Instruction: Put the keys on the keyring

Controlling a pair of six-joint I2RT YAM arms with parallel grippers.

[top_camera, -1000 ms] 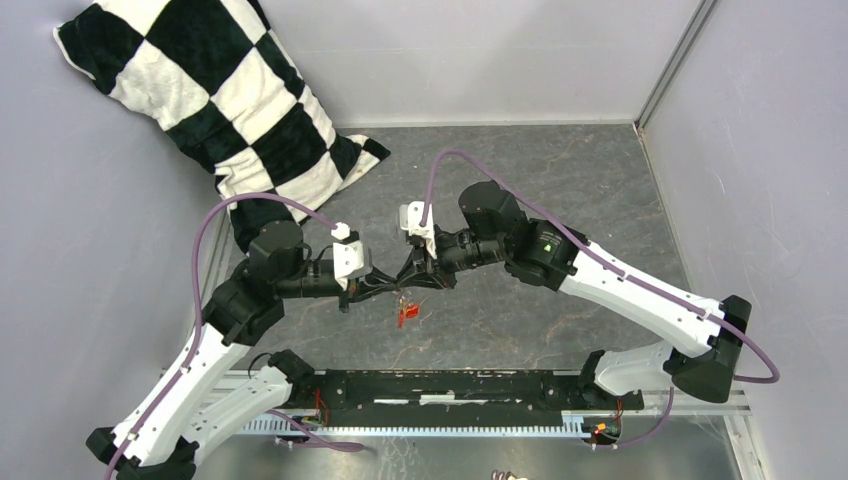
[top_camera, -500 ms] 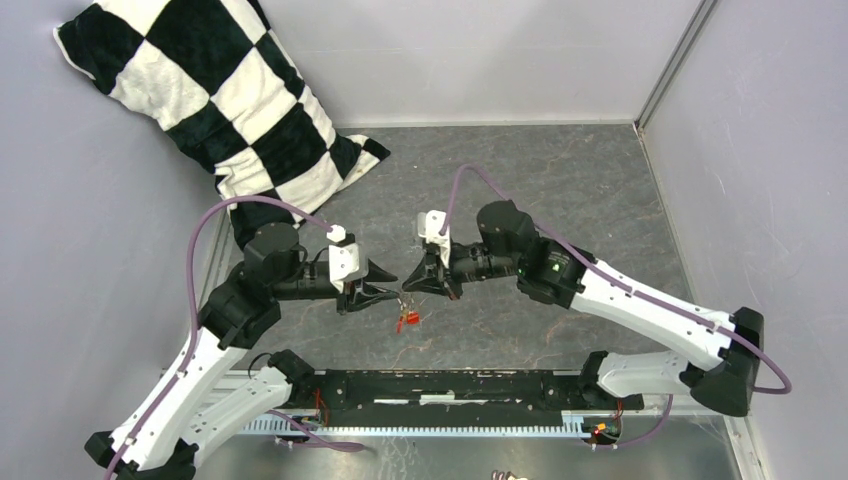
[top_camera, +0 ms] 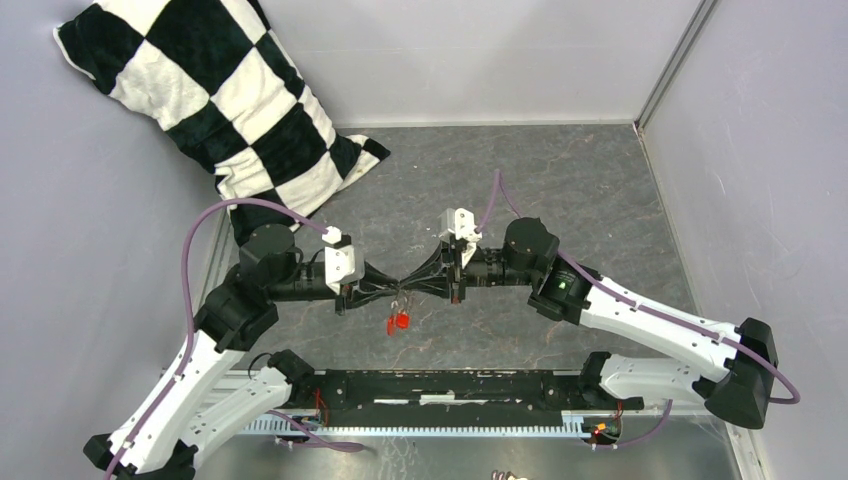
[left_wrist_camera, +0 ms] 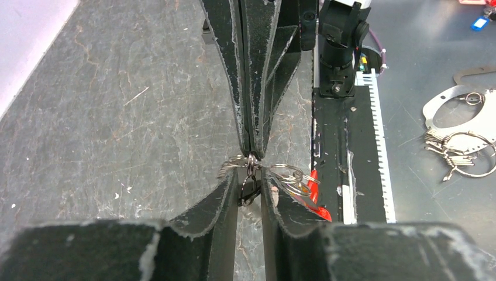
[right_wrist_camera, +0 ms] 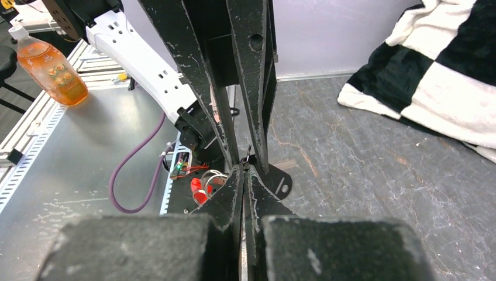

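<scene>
Above the worktop [top_camera: 560, 190], your right claw [left_wrist_camera: 251, 151] clenches the keyring [left_wrist_camera: 289, 172]; your left claw [left_wrist_camera: 250, 182] straddles it, grip unclear. Threading appears in hand; next calls for aligning the red key [left_wrist_camera: 316, 189] finely.

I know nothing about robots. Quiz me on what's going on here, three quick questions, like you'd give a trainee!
1. True or false: the left gripper and right gripper meet tip to tip over the table.
2. The key hanging by the keyring has a head that is: A blue, B red, C green.
3. Fill in: the gripper whose fingers are pressed tightly together is the ____ one.
Key: 1 true; 2 B; 3 right.
</scene>
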